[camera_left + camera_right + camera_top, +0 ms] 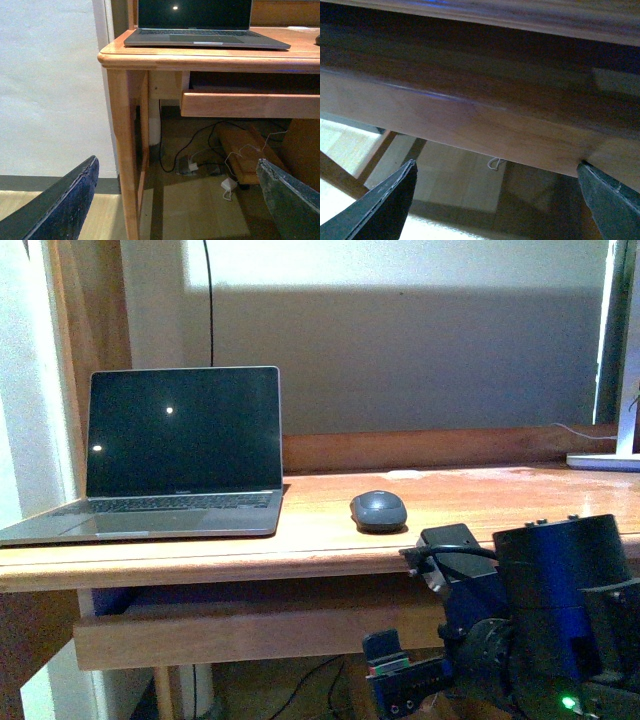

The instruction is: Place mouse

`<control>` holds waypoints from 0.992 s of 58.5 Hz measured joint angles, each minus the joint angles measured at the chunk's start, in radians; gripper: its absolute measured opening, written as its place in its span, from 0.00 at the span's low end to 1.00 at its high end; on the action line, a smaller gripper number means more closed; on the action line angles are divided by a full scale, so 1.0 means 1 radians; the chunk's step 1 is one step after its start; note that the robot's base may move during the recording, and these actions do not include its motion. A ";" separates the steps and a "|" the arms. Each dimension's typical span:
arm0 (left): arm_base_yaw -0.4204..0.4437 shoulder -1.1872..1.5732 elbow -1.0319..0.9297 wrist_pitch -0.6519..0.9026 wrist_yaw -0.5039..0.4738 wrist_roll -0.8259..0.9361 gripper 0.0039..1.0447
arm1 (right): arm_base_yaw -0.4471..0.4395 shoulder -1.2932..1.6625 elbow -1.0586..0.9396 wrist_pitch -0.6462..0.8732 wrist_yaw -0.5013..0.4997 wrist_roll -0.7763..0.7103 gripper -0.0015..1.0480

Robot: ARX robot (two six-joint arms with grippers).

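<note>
The mouse, a small dark grey oval, rests on the wooden desk to the right of the laptop. Neither gripper touches it. My right arm hangs below the desk's front edge, lower right of the mouse. In the right wrist view the right gripper is open and empty, facing the front of the sliding shelf under the desktop. In the left wrist view the left gripper is open and empty, low in front of the desk's left leg.
An open laptop with a dark screen stands on the desk's left side. A small flat white disc lies behind the mouse, and a white base at the far right. A sliding shelf hangs under the desktop, with cables on the floor.
</note>
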 joint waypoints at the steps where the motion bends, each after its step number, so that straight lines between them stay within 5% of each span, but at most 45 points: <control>1: 0.000 0.000 0.000 0.000 0.000 0.000 0.93 | 0.002 0.002 0.002 -0.001 0.006 0.004 0.93; 14: 0.000 0.000 0.000 0.000 0.000 0.000 0.93 | 0.013 0.003 0.006 0.008 0.026 0.061 0.93; 25: 0.000 0.000 0.000 0.000 0.000 0.000 0.93 | -0.043 -0.097 -0.084 0.038 -0.061 0.106 0.93; 58: 0.000 0.000 0.000 0.000 0.000 0.000 0.93 | -0.351 -0.956 -0.685 -0.041 -0.467 0.410 0.93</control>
